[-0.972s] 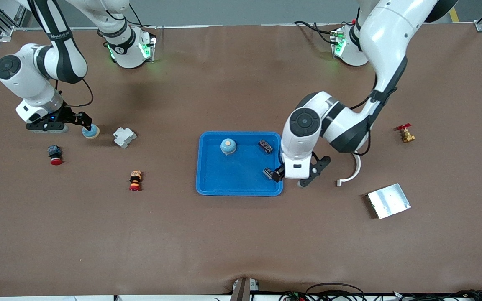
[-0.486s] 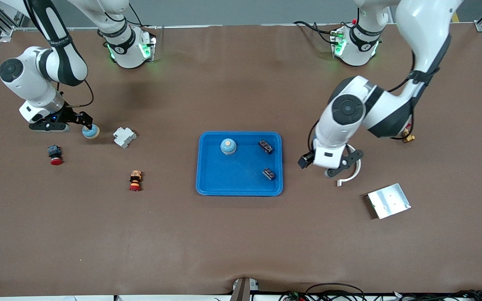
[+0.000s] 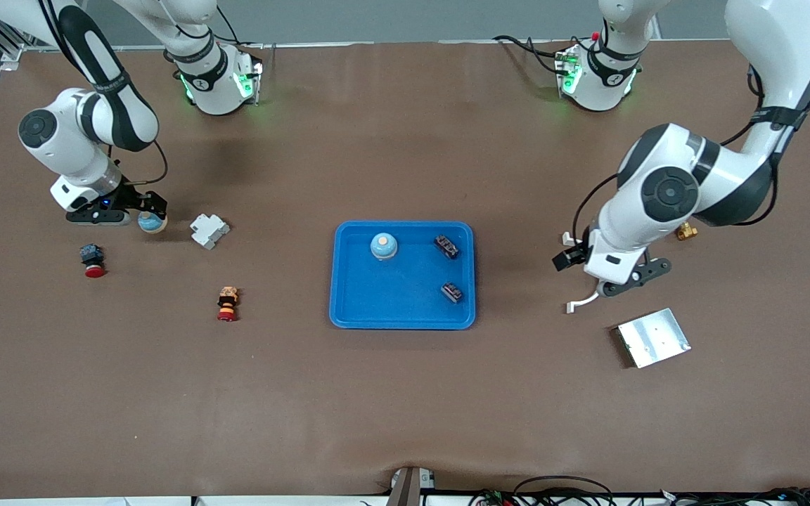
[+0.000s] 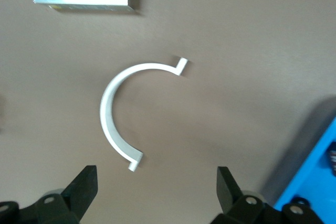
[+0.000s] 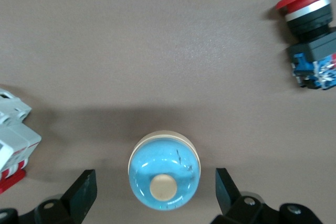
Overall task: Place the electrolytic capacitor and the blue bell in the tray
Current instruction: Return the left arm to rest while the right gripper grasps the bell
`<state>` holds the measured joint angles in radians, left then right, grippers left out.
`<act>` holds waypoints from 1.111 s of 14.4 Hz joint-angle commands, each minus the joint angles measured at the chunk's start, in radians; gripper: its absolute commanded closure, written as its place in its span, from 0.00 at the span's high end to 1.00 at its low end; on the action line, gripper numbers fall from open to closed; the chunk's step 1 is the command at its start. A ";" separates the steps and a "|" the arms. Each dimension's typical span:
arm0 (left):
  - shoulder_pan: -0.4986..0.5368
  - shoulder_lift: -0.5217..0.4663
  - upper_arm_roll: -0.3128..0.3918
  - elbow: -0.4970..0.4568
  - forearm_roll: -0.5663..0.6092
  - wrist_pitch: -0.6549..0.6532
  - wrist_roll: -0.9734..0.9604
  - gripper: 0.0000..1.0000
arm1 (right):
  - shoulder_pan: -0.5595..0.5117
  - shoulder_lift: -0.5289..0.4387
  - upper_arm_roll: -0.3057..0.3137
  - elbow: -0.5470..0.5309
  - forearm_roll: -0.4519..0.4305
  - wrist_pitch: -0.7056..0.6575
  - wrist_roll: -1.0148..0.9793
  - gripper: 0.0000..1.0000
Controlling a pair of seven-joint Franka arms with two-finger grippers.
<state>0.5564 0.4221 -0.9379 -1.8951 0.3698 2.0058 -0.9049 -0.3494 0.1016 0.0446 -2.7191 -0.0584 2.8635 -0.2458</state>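
Brown desk (image 3: 405, 393): a plain brown surface is seen across the whole front view, with both arm bases along its upper edge.
Tray (image 3: 377, 309): a bright-blue tray with a raised rim is placed at the centre of the front view.
Blue bell in tray (image 3: 383, 246): one blue bell with a cream knob is found in the upper part of the tray.
Capacitors (image 3: 446, 246): two small dark parts are seen inside the tray, one at its upper right, the other (image 3: 452, 292) lower down near the same rim.
Second blue bell (image 3: 152, 222): it stands on the desk at the upper left of the front view, outside the tray; in the right wrist view (image 5: 164, 171) it lies between the fingers without being touched.
Right gripper (image 3: 143, 210): it is held low over the second blue bell, with the fingers spread wide.
Left gripper (image 3: 609, 270): it is held over the white curved clip (image 4: 119, 129) at the right of the front view, fingers wide and nothing held.
Silver plate (image 3: 653, 337): it lies at the lower right, just below the clip.
Brass valve (image 3: 686, 230): it is partly hidden by the left arm.
White block (image 3: 209, 230): it sits beside the second bell.
Red push-buttons: one (image 3: 92, 258) is at the left, another (image 3: 227, 303) lower, toward the tray.
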 commanded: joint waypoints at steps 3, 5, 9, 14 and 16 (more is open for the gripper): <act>0.143 -0.031 -0.021 -0.021 -0.014 -0.019 0.182 1.00 | -0.026 0.029 0.017 -0.016 -0.001 0.046 -0.016 1.00; 0.206 -0.039 -0.021 -0.019 -0.014 -0.056 0.300 1.00 | -0.026 0.030 0.017 -0.016 -0.001 0.046 -0.016 1.00; 0.249 -0.040 -0.024 -0.013 -0.014 -0.076 0.368 1.00 | -0.026 0.032 0.017 -0.014 -0.001 0.046 -0.016 1.00; 0.266 -0.043 -0.018 0.010 -0.017 -0.107 0.441 1.00 | -0.028 0.033 0.017 -0.014 -0.001 0.049 -0.030 1.00; 0.216 -0.045 0.028 0.024 -0.046 -0.114 0.457 1.00 | -0.028 0.033 0.017 -0.014 -0.001 0.048 -0.030 1.00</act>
<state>0.8004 0.4148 -0.9407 -1.8779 0.3642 1.9190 -0.4867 -0.3497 0.1419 0.0451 -2.7196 -0.0584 2.8972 -0.2528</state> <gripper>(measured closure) 0.000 0.000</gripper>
